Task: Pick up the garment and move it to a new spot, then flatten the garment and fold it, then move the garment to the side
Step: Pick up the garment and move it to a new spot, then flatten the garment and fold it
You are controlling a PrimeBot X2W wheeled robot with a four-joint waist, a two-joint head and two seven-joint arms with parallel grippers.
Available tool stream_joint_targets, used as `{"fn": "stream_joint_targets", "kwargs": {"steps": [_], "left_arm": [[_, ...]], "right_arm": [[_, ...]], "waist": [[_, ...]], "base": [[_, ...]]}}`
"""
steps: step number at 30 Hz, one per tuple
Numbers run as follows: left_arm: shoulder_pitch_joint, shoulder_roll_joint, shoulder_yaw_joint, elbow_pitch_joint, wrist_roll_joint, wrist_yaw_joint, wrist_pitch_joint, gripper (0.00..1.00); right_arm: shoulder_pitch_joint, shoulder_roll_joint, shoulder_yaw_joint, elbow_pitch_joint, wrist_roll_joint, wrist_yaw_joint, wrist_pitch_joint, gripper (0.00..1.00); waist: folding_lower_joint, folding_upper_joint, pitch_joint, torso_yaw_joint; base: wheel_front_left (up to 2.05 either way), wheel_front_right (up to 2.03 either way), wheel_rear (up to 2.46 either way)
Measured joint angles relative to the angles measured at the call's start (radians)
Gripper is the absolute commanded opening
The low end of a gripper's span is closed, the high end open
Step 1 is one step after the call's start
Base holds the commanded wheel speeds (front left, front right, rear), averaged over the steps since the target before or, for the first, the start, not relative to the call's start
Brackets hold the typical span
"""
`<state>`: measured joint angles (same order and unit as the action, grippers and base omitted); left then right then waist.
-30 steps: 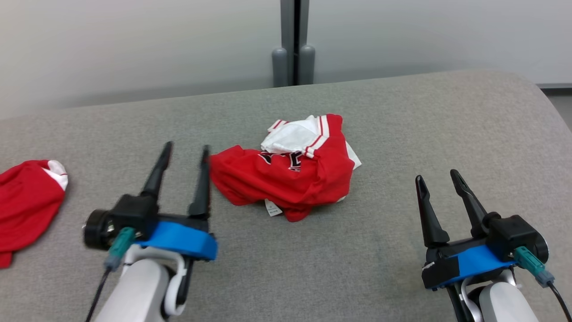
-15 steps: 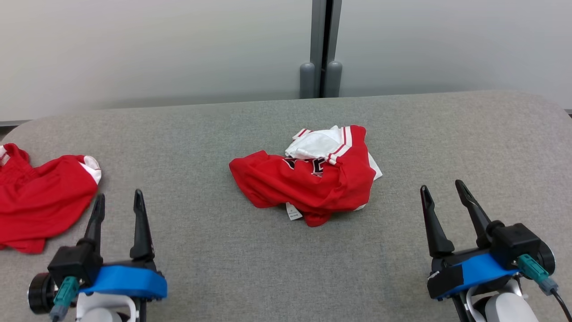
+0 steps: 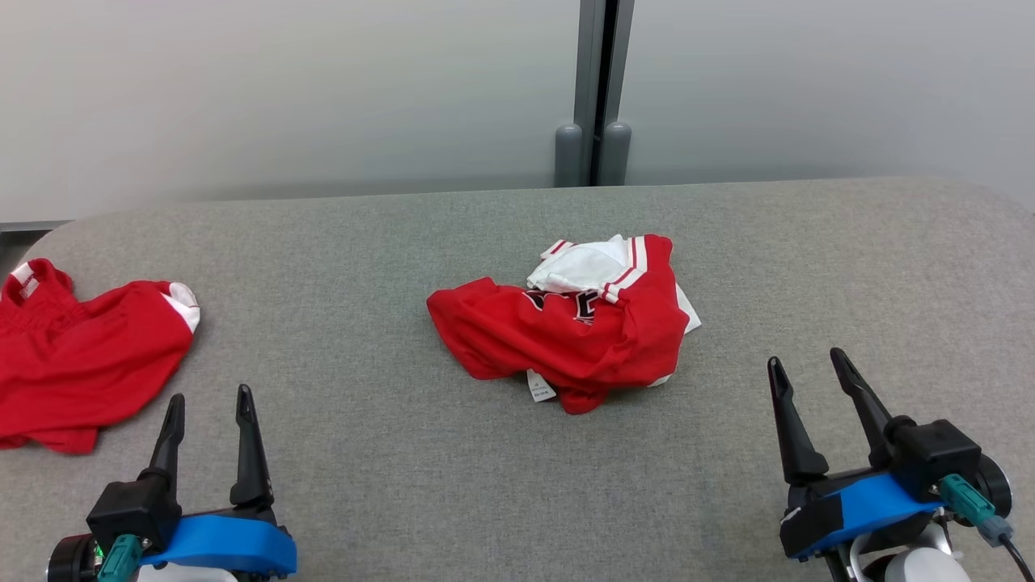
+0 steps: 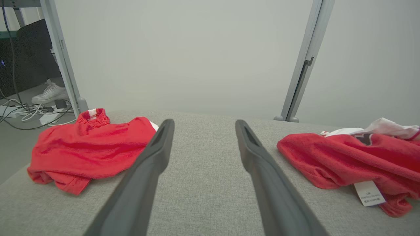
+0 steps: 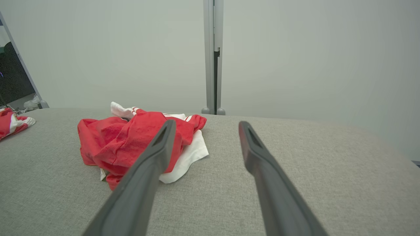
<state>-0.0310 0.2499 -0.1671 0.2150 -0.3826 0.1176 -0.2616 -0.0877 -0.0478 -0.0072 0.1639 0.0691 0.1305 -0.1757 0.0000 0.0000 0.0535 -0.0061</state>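
Midway between tabletop [image 3: 453, 501] side edges, crumpled garment [image 3: 566, 339]: light, limp, probably best pinched at a raised fold; jaws of left gripper [image 3: 209, 394] and right gripper [image 3: 805, 357] spread, empty.

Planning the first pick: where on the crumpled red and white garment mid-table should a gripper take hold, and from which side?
Probably the red lobe at the left end of the garment, approached from the left with the open left gripper: it bulges off the table and juts outward, a thick fold to pinch. The white flap opposite lies flat.
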Motion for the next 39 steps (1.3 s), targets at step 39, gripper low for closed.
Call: {"fn": "stream_joint_targets", "kwargs": {"steps": [39], "left_arm": [[-0.094,-0.068,-0.013,0.030,0.038,-0.045,0.000,1.00]], "right_arm": [[-0.441,-0.029,0.221,0.241,-0.156,0.000,0.207,1.00]], "waist": [[0.0000,0.0000,0.078,0.107]], "base": [[0.00,0.00,0.00]]}}
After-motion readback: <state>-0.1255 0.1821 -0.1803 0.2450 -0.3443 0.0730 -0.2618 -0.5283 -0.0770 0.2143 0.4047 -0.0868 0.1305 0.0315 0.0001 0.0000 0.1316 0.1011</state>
